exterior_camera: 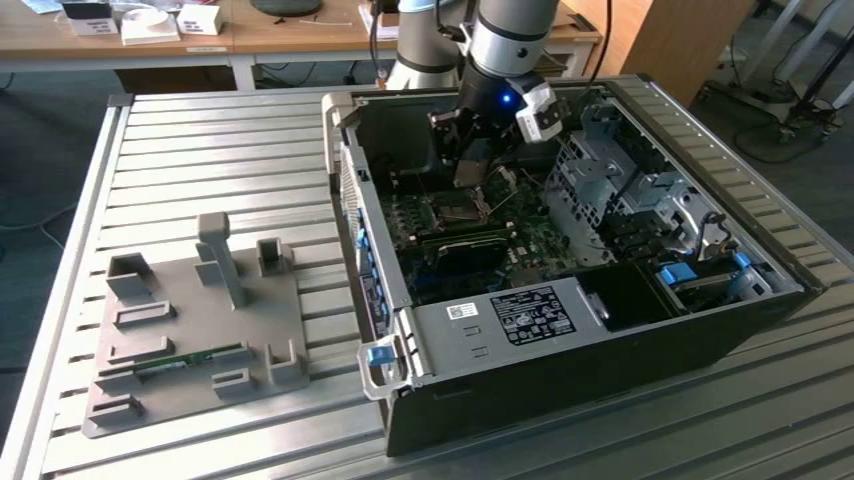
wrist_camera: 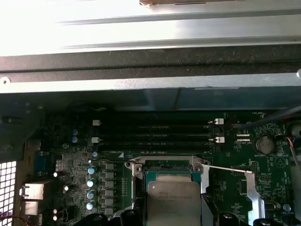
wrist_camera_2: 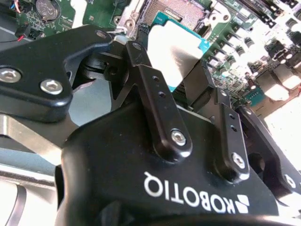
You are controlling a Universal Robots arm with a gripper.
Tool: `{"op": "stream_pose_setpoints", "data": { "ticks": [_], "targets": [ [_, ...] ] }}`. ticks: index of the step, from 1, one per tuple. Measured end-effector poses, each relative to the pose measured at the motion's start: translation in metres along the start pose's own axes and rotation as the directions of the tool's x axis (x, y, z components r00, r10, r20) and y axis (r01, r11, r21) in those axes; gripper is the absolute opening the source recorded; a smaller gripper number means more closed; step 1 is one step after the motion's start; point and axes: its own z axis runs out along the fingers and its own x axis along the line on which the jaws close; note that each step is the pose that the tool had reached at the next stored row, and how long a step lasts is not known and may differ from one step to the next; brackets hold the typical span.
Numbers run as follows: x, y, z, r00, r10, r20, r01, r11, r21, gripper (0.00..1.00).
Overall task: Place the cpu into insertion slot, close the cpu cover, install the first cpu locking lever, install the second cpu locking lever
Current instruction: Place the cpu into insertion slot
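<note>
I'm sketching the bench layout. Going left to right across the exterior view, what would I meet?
Grey fixture plate → blue case latch → gripper holding the cpu → drive cage.

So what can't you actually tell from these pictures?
Whether the flat square silvery-grey chip touches the dark square socket with a silvery rim: in both wrist views the chip itself hides the gap beneath.
The chip's underside: it faces away in both wrist views.
The chip's near edge: cut off by the picture's edge in the first wrist view.
How the black pincer grips the chip: too small to make out in the exterior view.
</note>
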Motion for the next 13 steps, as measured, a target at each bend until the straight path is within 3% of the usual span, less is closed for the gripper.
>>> {"op": "stream_pose_setpoints", "data": {
  "ticks": [13],
  "targets": [
    [0.0025,-0.0032,0.0074,1.0000,0.000,0.0033,0.000,1.0000,-0.0002,0.54]
  ]
}}
